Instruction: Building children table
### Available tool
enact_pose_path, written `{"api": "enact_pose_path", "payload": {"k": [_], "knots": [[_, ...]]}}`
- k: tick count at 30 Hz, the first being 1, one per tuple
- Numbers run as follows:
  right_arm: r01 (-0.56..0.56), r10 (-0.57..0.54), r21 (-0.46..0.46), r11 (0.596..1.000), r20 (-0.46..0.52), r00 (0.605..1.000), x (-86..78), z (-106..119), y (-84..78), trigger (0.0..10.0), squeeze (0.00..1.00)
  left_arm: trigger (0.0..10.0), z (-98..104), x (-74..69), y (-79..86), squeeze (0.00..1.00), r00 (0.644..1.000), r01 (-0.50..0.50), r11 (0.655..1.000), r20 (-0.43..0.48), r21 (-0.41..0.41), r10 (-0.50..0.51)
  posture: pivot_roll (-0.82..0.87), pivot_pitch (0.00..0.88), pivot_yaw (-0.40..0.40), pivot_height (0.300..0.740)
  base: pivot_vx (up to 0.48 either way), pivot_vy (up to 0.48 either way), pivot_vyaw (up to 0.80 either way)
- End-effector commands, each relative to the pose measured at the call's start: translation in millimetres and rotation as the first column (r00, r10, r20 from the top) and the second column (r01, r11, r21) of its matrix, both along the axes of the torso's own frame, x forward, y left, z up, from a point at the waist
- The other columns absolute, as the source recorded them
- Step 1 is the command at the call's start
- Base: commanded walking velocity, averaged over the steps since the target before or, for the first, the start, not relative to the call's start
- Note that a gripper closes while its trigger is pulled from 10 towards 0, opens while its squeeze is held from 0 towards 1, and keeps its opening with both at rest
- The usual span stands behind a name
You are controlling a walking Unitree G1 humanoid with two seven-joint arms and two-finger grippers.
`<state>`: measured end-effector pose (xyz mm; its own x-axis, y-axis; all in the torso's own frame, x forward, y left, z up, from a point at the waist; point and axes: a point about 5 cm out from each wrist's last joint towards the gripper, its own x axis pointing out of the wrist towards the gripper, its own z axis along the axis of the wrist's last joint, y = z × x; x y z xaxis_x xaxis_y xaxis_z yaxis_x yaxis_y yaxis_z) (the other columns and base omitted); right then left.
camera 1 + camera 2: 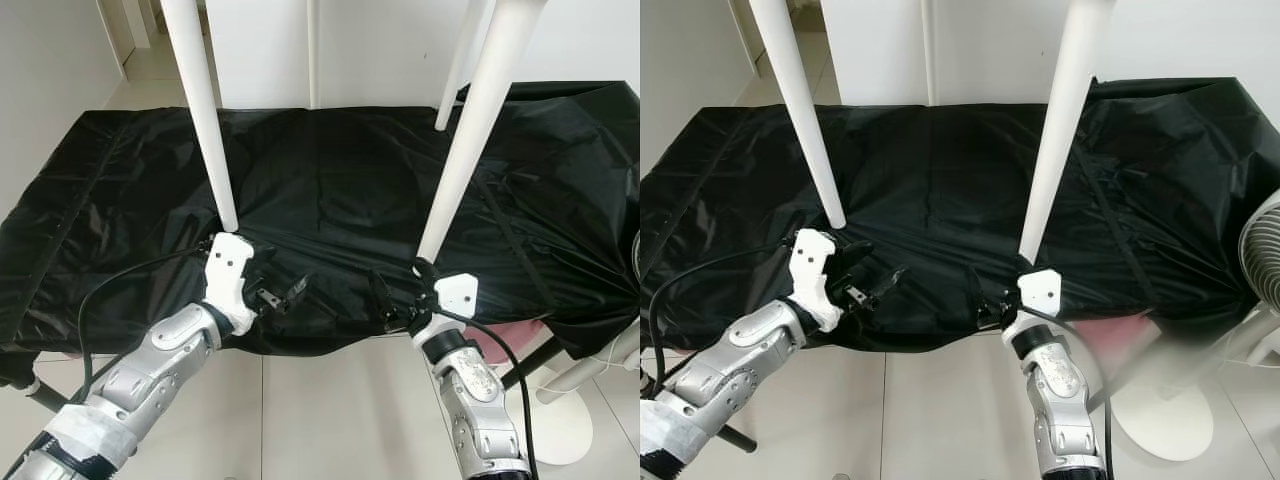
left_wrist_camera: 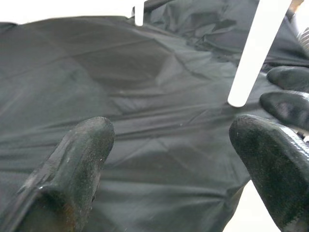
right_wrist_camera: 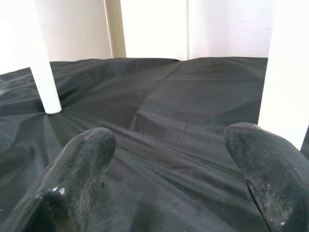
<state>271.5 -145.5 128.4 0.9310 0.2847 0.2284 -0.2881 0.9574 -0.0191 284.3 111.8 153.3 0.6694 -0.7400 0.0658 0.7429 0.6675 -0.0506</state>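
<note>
- Left gripper (image 1: 280, 290): arm reaches forward over the near edge of the black cover (image 1: 330, 190), fingers spread, beside the near-left table leg (image 1: 205, 110).
- Right gripper (image 1: 395, 298): fingers spread, close to the near-right table leg (image 1: 470, 140).
- Both legs stand upright on the cover.

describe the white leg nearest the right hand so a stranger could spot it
A black sheet covers a wide low surface, and white legs stand up from it. Of the two front legs, this white leg leans above the right hand, and the other front leg above the left hand.
</note>
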Motion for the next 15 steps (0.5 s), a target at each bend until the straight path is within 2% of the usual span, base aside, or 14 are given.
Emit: {"api": "enact_pose_path", "payload": {"k": [1,2,3,5,9,10,12,13,14,15], "knots": [[0.014,-0.014,-0.003,1.0,-0.013,1.0,1.2,-2,-2.7,10.0,0.0,10.0,-4,-0.7,4.4,0.0,1.0,0.014,1.0,-0.01,0.005,-0.014,0.02,0.04,0.021,0.74,0.0,0.0,0.0],[0.059,-0.059,0.004,0.998,-0.007,0.998,1.0,-2,-6.9,10.0,0.0,10.0,-6,2.7,12.4,0.0,0.996,-0.086,0.996,-0.001,-0.003,0.086,0.02,0.042,0.026,0.74,0.0,0.0,0.0],[0.059,-0.059,0.004,0.998,-0.007,0.998,1.0,-2,-6.9,10.0,0.0,10.0,-6,2.7,12.4,0.0,0.996,-0.086,0.996,-0.001,-0.003,0.086,0.02,0.042,0.026,0.74,0.0,0.0,0.0],[0.177,-0.177,0.003,0.984,0.014,0.984,-1.8,-2,-15.6,10.0,0.0,10.0,-11,3.3,23.5,0.0,0.98,-0.201,0.978,-0.011,-0.058,0.201,0.01,0.041,0.031,0.74,0.0,0.0,0.0],[0.243,-0.242,-0.003,0.97,0.035,0.97,-6.6,-2,-18.8,10.0,0.0,10.0,-16,-0.1,26.5,0.0,0.964,-0.267,0.96,-0.012,-0.086,0.267,0.01,0.041,0.03,0.74,0.0,0.0,0.0],[0.243,-0.242,-0.003,0.97,0.035,0.97,-6.6,-2,-18.8,10.0,0.0,10.0,-16,-0.1,26.5,0.0,0.964,-0.267,0.96,-0.012,-0.086,0.267,0.01,0.041,0.03,0.74,0.0,0.0,0.0],[0.243,-0.24,-0.038,0.969,0.065,0.969,-18.0,-4,-14.8,10.0,0.0,10.0,-16,-7.7,28.4,0.0,0.93,-0.365,0.92,-0.007,-0.144,0.368,0.01,0.048,0.034,0.74,0.0,0.0,0.0],[0.243,-0.24,-0.038,0.969,0.065,0.969,-18.0,-4,-14.8,10.0,0.0,10.0,-16,-7.7,28.4,0.0,0.93,-0.365,0.92,-0.007,-0.144,0.368,0.01,0.048,0.034,0.74,0.0,0.0,0.0],[0.234,-0.229,-0.051,0.971,0.075,0.97,-21.9,-5,-12.9,10.0,0.0,10.0,-15,-10.4,28.9,0.0,0.918,-0.392,0.905,-0.008,-0.165,0.396,0.01,0.048,0.034,0.74,0.0,0.0,0.0],[0.168,-0.164,-0.053,0.984,0.066,0.984,-26.6,-8,-7.1,10.0,0.0,10.0,-14,-15.7,27.4,0.0,0.917,-0.393,0.903,-0.001,-0.171,0.399,0.01,0.051,0.035,0.74,0.0,0.0,0.0]]}}
